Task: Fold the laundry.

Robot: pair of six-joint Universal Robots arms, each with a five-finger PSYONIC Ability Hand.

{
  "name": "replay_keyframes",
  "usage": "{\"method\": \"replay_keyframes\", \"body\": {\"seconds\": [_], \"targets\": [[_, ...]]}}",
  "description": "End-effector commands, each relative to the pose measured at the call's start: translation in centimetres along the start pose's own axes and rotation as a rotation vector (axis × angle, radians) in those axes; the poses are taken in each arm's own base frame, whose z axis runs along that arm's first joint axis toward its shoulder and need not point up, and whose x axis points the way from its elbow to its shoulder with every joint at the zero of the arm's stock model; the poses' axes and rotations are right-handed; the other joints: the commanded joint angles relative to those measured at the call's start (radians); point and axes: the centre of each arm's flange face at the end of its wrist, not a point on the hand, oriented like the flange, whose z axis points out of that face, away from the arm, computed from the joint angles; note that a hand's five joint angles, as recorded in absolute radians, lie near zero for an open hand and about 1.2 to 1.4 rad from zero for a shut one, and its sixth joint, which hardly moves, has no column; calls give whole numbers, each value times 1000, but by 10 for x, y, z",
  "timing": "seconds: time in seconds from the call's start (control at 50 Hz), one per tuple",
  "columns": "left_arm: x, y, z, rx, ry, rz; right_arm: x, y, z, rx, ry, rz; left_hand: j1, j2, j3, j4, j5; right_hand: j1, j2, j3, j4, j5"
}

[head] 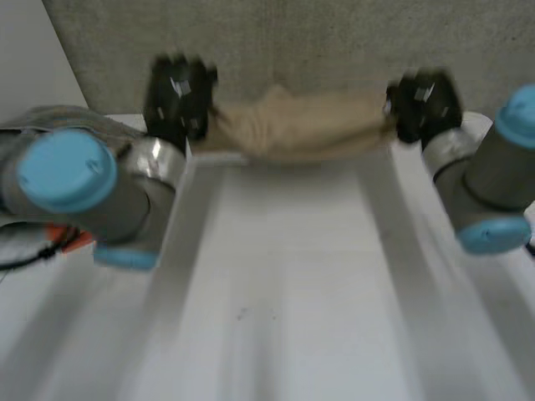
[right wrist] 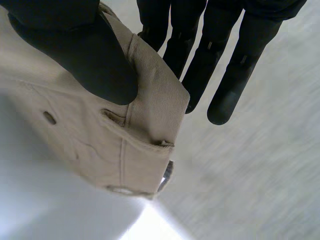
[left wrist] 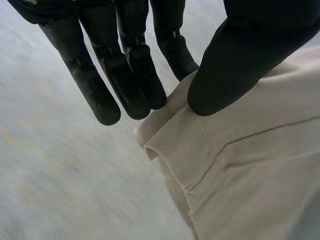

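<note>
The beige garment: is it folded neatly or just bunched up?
Bunched, not folded: the beige garment is stretched in a crumpled band between the left hand and the right hand, each pinching one end.

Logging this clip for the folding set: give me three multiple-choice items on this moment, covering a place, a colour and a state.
1. Where is the garment?
A. Piled at the table's near edge.
B. Held between the left hand and the right hand, by the far edge of the table.
C. Draped over one arm.

2. What colour is it?
A. Blue.
B. Red.
C. Beige.

3. What is the left hand doing?
A. Pinching the cloth.
B. Open, clear of the cloth.
C. Curled, holding nothing.

Answers:
1 B: the head view shows it spanning from hand to hand.
2 C: it is beige in every view.
3 A: the left wrist view shows the thumb pressing a cloth corner against the fingers.
</note>
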Motion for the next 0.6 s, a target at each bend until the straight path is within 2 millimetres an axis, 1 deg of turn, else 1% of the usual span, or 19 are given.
{"method": "replay_keyframes", "body": {"seconds": [0.02, 0.04, 0.08, 0.1, 0.12, 0.16, 0.18, 0.24, 0.26, 0.3, 0.32, 0.36, 0.38, 0.4, 0.46, 0.48, 0.52, 0.54, 0.6], "targets": [[42, 62, -61, -280, 170, 25, -30, 57, -28, -194, -107, -124, 250, 198, 202, 196, 228, 288, 220, 206, 199, 207], [47, 65, -75, -340, 211, 44, -31, 60, -32, -209, -114, -138, 250, 198, 202, 196, 228, 288, 220, 206, 199, 207], [47, 61, -87, -391, 243, 66, -34, 66, -42, -243, -138, -168, 250, 198, 202, 196, 228, 288, 220, 206, 199, 207], [41, 50, -97, -432, 256, 84, -36, 68, -53, -279, -165, -198, 250, 198, 202, 196, 228, 288, 220, 206, 199, 207], [37, 45, -103, -452, 260, 92, -36, 68, -60, -296, -181, -215, 250, 198, 202, 196, 228, 288, 220, 206, 199, 207], [31, 35, -115, -498, 268, 102, -35, 60, -73, -319, -206, -252, 250, 198, 202, 196, 228, 288, 220, 206, 199, 207], [26, 26, -128, -540, 279, 110, -30, 52, -86, -343, -226, -284, 250, 198, 202, 196, 228, 288, 220, 206, 199, 207], [20, 13, -149, -608, 306, 120, -23, 39, -108, -385, -259, -318, 250, 198, 202, 196, 228, 288, 220, 206, 199, 207], [17, 1, -165, -648, 334, 125, -22, 33, -123, -422, -291, -335, 250, 198, 202, 196, 228, 288, 220, 206, 199, 207], [16, -9, -181, -688, 372, 131, -21, 29, -139, -469, -331, -346, 250, 198, 202, 196, 228, 288, 220, 206, 199, 207], [16, -16, -197, -730, 417, 134, -22, 26, -156, -524, -382, -355, 250, 198, 202, 196, 228, 288, 220, 206, 199, 207], [17, -22, -211, -767, 463, 138, -22, 24, -169, -564, -418, -360, 250, 198, 202, 196, 228, 288, 220, 206, 199, 207], [19, -24, -217, -786, 485, 141, -22, 20, -180, -591, -453, -364, 250, 198, 202, 196, 228, 288, 220, 206, 199, 207], [20, -28, -225, -811, 516, 147, -22, 19, -184, -598, -464, -364, 250, 198, 202, 196, 228, 288, 220, 206, 199, 207], [22, -31, -223, -795, 521, 145, -24, 19, -188, -596, -477, -349, 250, 198, 202, 196, 228, 288, 220, 206, 199, 207], [22, -31, -215, -761, 498, 140, -25, 20, -188, -592, -479, -347, -214, -266, -263, -269, -237, 288, 220, 206, 199, 207], [19, -32, -203, -711, 454, 135, -26, 21, -187, -583, -479, -346, -698, -750, -747, -753, -720, 288, 220, 206, 199, 207], [16, -32, -187, -649, 404, 127, -26, 21, -186, -567, -472, -346, -881, -933, -929, -935, -903, 288, 220, 206, 199, 207], [10, -28, -165, -567, 325, 118, -26, 21, -180, -527, -441, -350, -871, -923, -919, -925, -893, 288, 220, 206, 199, 207]]}}
